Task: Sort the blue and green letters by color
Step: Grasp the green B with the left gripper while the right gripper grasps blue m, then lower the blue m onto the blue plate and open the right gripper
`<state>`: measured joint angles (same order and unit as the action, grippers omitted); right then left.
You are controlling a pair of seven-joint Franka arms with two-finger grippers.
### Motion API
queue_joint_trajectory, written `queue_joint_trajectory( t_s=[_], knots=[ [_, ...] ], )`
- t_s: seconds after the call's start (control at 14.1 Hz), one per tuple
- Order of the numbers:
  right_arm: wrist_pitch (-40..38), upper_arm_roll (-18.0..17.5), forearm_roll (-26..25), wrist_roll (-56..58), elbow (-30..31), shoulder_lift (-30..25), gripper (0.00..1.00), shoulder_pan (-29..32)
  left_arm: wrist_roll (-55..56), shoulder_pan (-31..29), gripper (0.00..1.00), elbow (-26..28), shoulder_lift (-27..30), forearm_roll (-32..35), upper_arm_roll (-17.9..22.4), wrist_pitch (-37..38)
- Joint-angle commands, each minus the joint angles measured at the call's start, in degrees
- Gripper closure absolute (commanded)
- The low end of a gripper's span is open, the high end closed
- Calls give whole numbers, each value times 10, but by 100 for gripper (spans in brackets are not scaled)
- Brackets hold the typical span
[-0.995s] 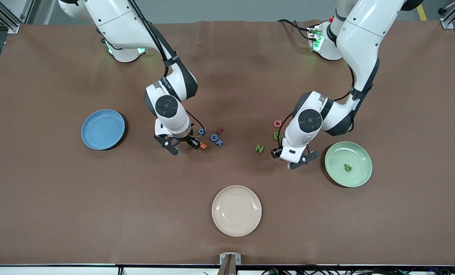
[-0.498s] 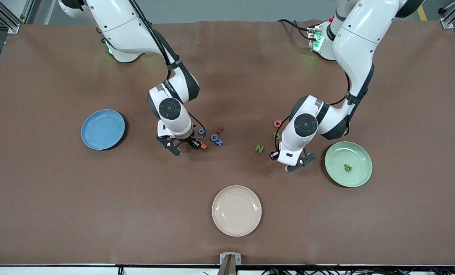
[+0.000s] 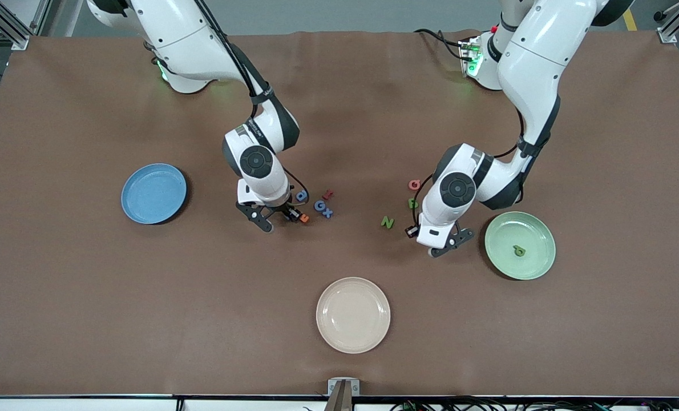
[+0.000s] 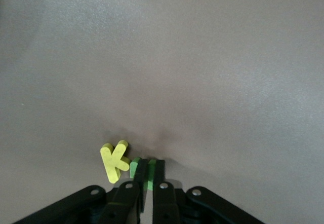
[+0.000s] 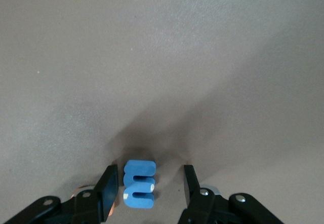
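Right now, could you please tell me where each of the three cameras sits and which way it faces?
Front view: high across the table, facing both arms, three plates and scattered letters; right gripper, left gripper.
Left wrist view: on the left wrist, looking down past shut jaws on a green letter, beside a yellow K.
Right wrist view: on the right wrist, looking down between open jaws at a blue E.
Shared: the brown table appears in all three.

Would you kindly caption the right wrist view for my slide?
Right gripper open on the brown table, fingers straddling a blue letter E.
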<state>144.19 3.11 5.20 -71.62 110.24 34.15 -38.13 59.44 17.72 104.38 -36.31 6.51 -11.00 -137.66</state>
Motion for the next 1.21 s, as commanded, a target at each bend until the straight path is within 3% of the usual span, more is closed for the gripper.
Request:
queue_joint_trajectory(
  t_s=[0.0,0.21,0.36,0.43,0.78,0.92,1.14],
  knots=[
    [3,5,-5,-14,-4,4,49,-10,8,-2,100,-7,17,10,1,27],
    [-1,5,-5,-13,-4,3,74,-9,6,-5,100,-27,33,10,1,46],
    [-8,5,-5,0,-4,3,95,-3,6,-5,100,-40,30,10,1,57],
    [-18,6,-5,9,-4,-3,100,1,5,-5,100,-40,30,10,1,57],
    [-139,12,-5,143,8,-92,100,68,19,6,99,-37,15,10,0,57],
    [-151,14,-6,217,57,-145,99,103,17,5,96,-16,24,11,-4,57],
    [-126,14,-35,332,160,-223,99,171,8,5,82,-1,23,11,-5,47]
  ],
)
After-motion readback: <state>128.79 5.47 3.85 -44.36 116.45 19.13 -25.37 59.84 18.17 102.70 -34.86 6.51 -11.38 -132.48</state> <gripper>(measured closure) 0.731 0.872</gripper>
